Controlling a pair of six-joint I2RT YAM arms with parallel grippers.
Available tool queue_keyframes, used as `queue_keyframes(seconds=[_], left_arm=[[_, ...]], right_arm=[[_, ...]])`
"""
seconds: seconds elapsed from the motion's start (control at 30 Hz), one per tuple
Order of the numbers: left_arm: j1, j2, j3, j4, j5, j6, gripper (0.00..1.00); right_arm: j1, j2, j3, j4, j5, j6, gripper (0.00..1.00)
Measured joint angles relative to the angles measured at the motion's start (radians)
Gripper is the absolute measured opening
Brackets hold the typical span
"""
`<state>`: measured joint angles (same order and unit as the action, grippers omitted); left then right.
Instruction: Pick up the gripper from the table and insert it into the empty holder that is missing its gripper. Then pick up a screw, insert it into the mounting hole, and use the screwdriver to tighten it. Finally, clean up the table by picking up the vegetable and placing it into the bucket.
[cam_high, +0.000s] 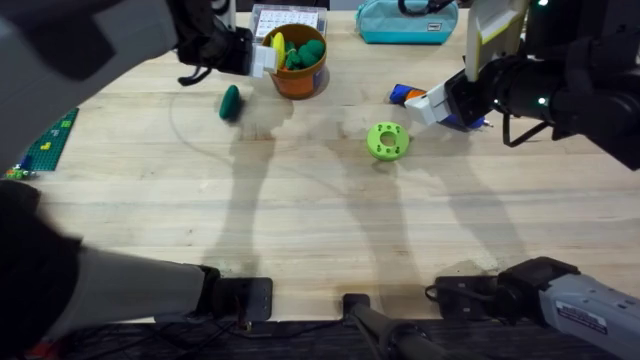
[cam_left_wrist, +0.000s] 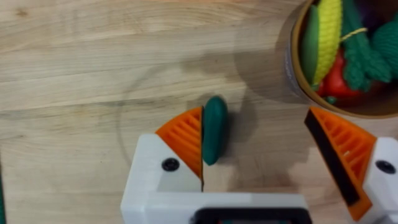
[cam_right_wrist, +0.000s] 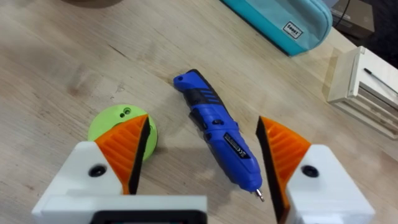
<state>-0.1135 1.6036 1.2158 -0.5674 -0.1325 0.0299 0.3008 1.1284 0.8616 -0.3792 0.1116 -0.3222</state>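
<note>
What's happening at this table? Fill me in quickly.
Two robot arms are working at a wooden table. The left gripper is open above the dark green vegetable, which lies on the wood beside the orange bucket already holding other toy vegetables. The right gripper is open over the blue screwdriver, which lies flat next to the lime-green disc. Neither gripper holds anything yet. A teal pouch sits at the far edge.
</note>
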Motion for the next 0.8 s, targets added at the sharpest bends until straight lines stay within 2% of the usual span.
queue_keyframes(seconds=[0.13, 0.4, 0.67, 0.8], left_arm=[[0.0, -0.011, 0.0, -0.009, 0.002, -0.015, 0.97], [0.02, 0.038, -0.004, -0.086, 0.005, -0.118, 0.97], [0.083, 0.098, -0.004, -0.079, 0.016, -0.144, 0.97], [0.092, 0.161, -0.004, -0.054, 0.044, -0.144, 0.97]], right_arm=[[0.0, 0.0, 0.0, -0.014, 0.0, 0.0, 0.972], [0.0, 0.001, 0.0, -0.035, 0.0, 0.0, 0.972], [0.0, 0.002, 0.0, -0.041, 0.0, 0.0, 0.972], [0.0, 0.002, 0.0, -0.041, 0.0, 0.0, 0.972]])
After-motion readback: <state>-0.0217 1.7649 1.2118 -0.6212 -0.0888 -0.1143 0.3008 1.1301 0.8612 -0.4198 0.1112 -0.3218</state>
